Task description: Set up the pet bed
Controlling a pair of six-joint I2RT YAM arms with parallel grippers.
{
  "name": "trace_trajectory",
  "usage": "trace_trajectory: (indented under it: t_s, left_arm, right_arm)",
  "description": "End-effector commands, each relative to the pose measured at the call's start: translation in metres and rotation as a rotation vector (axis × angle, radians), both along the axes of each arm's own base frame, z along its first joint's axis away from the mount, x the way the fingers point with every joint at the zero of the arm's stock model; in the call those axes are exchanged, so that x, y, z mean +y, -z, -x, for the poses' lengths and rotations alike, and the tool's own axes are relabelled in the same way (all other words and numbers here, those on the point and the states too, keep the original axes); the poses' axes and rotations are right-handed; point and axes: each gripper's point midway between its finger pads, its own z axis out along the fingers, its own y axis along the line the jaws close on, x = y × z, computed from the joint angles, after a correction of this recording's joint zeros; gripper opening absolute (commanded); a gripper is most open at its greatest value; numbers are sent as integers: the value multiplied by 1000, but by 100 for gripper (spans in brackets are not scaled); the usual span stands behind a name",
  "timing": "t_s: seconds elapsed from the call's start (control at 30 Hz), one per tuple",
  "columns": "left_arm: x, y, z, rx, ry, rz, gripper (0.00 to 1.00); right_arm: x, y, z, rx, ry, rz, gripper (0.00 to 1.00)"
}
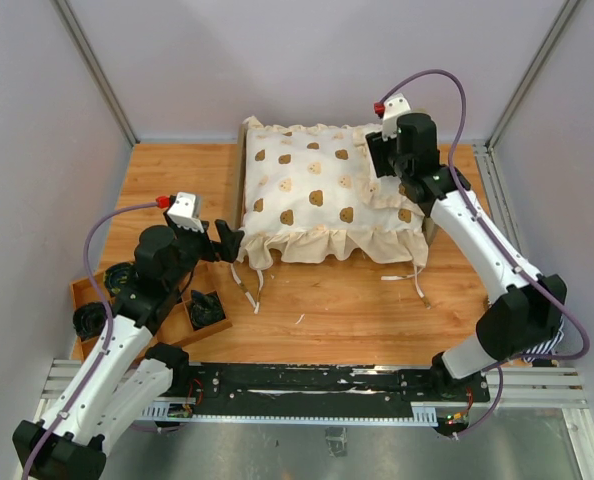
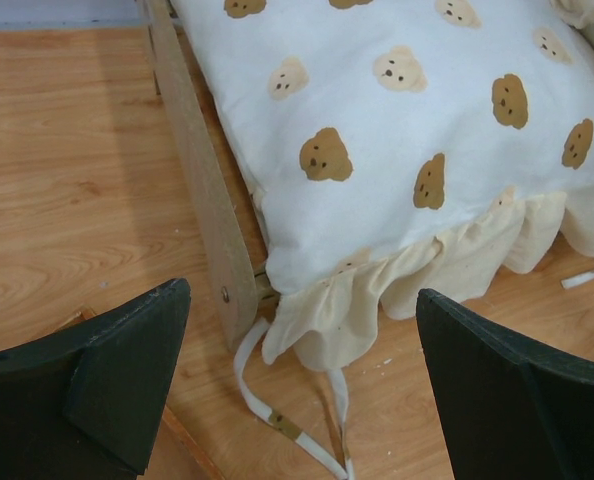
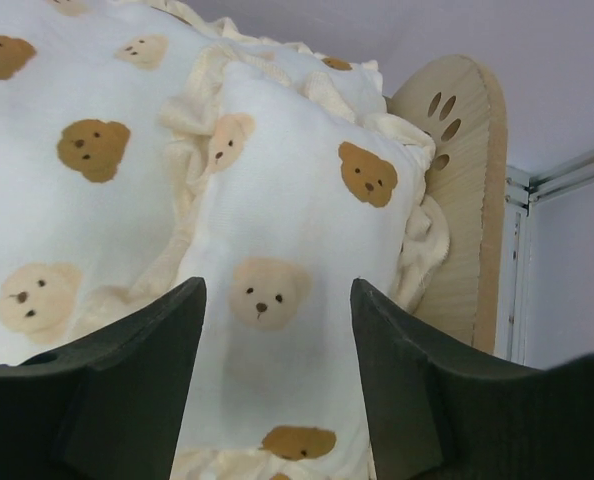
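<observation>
Has, at the far left, a shallow wooden tray (image 1: 78, 290) of black parts, near-left of the small light plywood pet bed (image 1: 242, 180) and partly under the left arm. Folds that arm sharply at the elbow and levels the forearm toward the bed's near footboard corner. Holds the left gripper (image 1: 232, 240) well above the table, just short of that corner, with fingers (image 2: 127, 380) splayed wide and empty. Shows between those fingers the low footboard and the frill of a cream bear-print ruffled cover (image 2: 397, 130) drooping past it. Shows there too thin white ribbon ties (image 2: 277, 420) trailing onto the orange-brown wooden table (image 1: 177, 180).

Has the bed mid-table, long axis running left to right: footboard at the left end, arched headboard with paw-print cutout at the right end. Hides the top of the bed under the cover.

Stretches the right arm from the near right up along the bed's headboard end and bends the wrist over it. Hangs the right gripper (image 3: 277, 290) above a small bear-print pillow (image 3: 297, 180) lying on the cover against the headboard. Draws the black fingers (image 3: 127, 380) together, one to each side of the pillow's middle; cannot tell whether the tips touch the fabric.
</observation>
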Motion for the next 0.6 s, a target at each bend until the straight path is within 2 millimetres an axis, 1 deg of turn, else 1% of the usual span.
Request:
trace_trajectory:
  t_s: [0.0, 0.07, 0.13, 0.2, 0.27, 0.33, 0.43, 0.5, 0.57]
  left_arm:
    - [-1, -1, -3, -13, -1, 3, 99]
    - [-1, 0, -3, -11, -5, 4, 99]
    - [-1, 0, -4, -10, -9, 6, 99]
    - [1, 0, -5, -5, -20, 5, 99]
    - [3, -2, -7, 3, -36, 8, 99]
    - [2, -2, -7, 18, -42, 21, 99]
    - [0, -4, -6, 45, -40, 47, 99]
    - [1, -4, -4, 65, -51, 65, 99]
    - [2, -6, -2, 81, -66, 78, 99]
  right_arm:
    - [6, -6, 22, 0, -4, -31, 60]
    - [9, 4, 25, 21, -20, -36, 55]
    - [10, 12, 26, 30, -21, -43, 47]
    - [17, 17, 26, 37, -52, -66, 42]
    - [22, 21, 24, 41, -70, -80, 42]
    - [23, 30, 20, 53, -73, -66, 42]
    - [23, 39, 21, 79, -76, -58, 41]
    - [25, 37, 28, 87, -90, -69, 42]
    - [24, 29, 38, 85, -100, -87, 46]
